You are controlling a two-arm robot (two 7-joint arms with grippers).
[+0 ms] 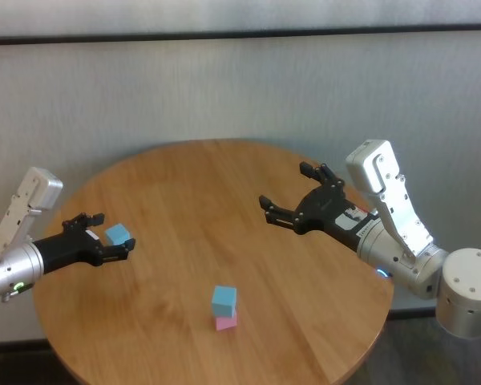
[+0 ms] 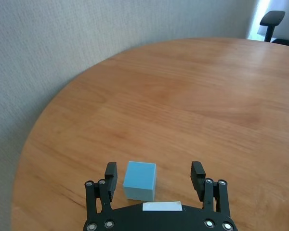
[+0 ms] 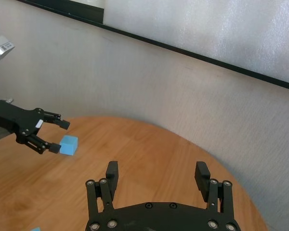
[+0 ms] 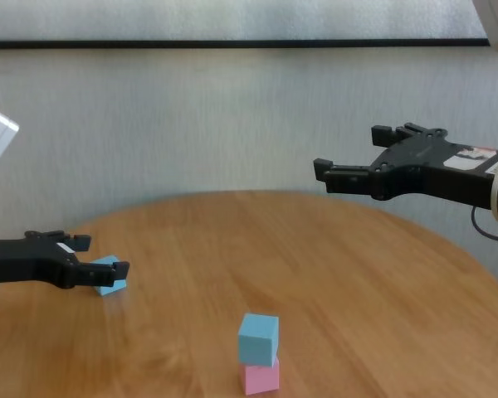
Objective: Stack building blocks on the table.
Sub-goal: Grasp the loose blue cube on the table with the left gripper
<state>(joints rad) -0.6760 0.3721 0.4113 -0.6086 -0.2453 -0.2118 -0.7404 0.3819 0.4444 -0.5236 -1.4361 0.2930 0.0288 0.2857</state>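
Two blocks are up and one is left! Near the front middle of the bench (image 1: pixel 224 184) a light blue cube (image 1: pixel 224 301) sits squarely on top of the pink cube (image 1: pixel 227 322), touching it, a neat two-high stack standing on its own with nothing near it.

Over on the left side, the left claw (image 1: pixel 106 234) is down low at the bench, jaws spread wide, with the second blue cube (image 2: pixel 140 180) right between its fingers. The left wrist view shows a clear gap on each side of the cube, so it is straddled, not gripped. The cube looks to be resting on the wood, well apart from the stack.

The right claw (image 1: pixel 295 195) hovers high over the far right part of the bench, jaws wide open and holding nothing, idle by the look of it.

So my read: the first stacking step is done. What remains is for the left claw to close on that last blue cube, lift it, carry it across to the near middle and set it on top of the blue one.
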